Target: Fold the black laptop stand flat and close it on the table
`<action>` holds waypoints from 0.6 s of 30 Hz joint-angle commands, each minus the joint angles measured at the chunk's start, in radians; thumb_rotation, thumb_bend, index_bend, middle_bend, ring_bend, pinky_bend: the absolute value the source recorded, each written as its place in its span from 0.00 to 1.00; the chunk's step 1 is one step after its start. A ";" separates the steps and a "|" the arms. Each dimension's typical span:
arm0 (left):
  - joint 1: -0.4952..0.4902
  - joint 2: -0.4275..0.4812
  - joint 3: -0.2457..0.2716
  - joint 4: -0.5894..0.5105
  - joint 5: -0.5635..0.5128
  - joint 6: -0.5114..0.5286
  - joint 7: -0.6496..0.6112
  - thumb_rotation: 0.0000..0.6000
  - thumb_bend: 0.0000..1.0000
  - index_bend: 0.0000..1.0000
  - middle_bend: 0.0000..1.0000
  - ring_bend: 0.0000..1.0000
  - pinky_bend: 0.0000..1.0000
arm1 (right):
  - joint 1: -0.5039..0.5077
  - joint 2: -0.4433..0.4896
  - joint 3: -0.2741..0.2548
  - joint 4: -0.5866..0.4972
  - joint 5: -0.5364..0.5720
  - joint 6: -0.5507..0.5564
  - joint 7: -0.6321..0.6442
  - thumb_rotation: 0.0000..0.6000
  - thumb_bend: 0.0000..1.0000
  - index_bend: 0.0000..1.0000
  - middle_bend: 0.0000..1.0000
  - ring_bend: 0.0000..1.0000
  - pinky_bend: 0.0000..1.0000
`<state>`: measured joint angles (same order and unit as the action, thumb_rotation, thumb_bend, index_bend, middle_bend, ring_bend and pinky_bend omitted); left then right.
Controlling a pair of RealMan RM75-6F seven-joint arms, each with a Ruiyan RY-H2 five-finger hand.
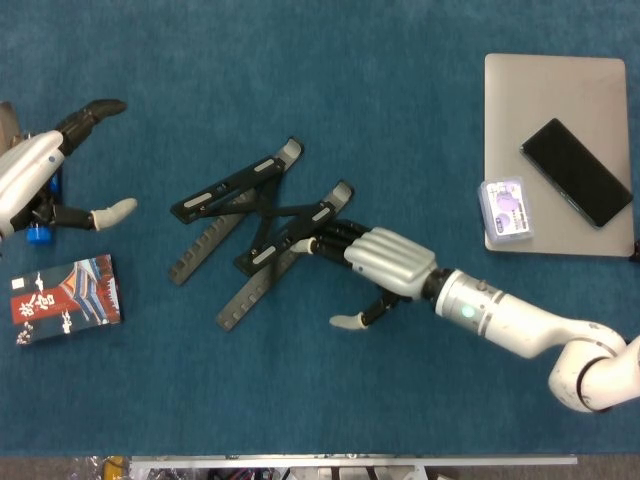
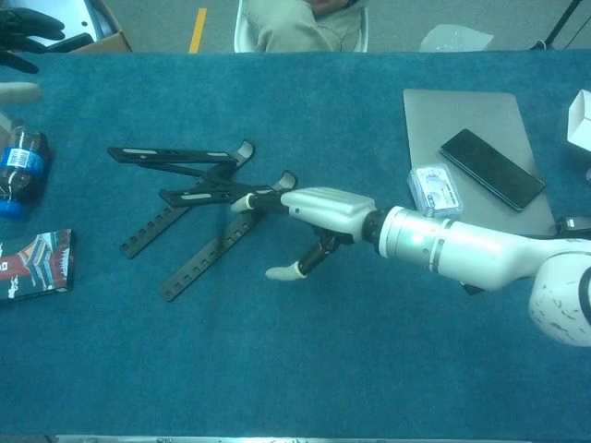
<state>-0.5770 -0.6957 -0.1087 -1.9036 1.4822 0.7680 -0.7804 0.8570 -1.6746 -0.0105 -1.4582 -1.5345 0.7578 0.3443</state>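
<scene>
At the surface's left edge, the left robot hand hangs with fingers spread and nothing in it, above a blue bottle and apart from the work, apparently held in reserve. Just toward the near edge lies a red-and-blue printed booklet.

Left of the surface's centre, the black laptop stand sits on the blue cloth, still unfolded: its two notched legs splay toward the near-left corner while the upper arms, tipped with pale hooks, angle toward the far edge. In the chest view the upper arms stand raised off the surface, so the folding is judged not yet done.

The right robot hand reaches in from the near-right corner, fingers extended together onto the nearer upper arm of the stand, thumb held out to the side and gripping nothing. The pose suggests pressing that arm down toward its leg; whether the fingertips bear on it or merely touch cannot be told.

At the far-right corner rests a closed grey laptop, carrying a black phone and a small clear case, well apart from the stand.
</scene>
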 commanded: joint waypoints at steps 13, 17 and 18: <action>0.005 0.010 0.010 0.002 0.008 0.014 -0.012 0.71 0.25 0.00 0.03 0.00 0.09 | 0.054 -0.128 0.016 0.072 0.008 -0.077 0.010 0.59 0.23 0.00 0.00 0.00 0.00; 0.009 0.019 0.012 -0.001 0.009 0.022 -0.015 0.71 0.25 0.00 0.03 0.00 0.09 | 0.057 -0.168 0.039 0.126 0.019 -0.065 0.015 0.59 0.23 0.00 0.00 0.00 0.00; 0.010 0.021 0.013 -0.001 0.009 0.024 -0.016 0.70 0.25 0.00 0.03 0.00 0.09 | 0.058 -0.173 0.042 0.134 0.018 -0.061 0.017 0.59 0.23 0.00 0.00 0.00 0.00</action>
<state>-0.5671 -0.6753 -0.0964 -1.9046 1.4913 0.7916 -0.7959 0.9116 -1.8366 0.0225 -1.3367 -1.5214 0.6920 0.3597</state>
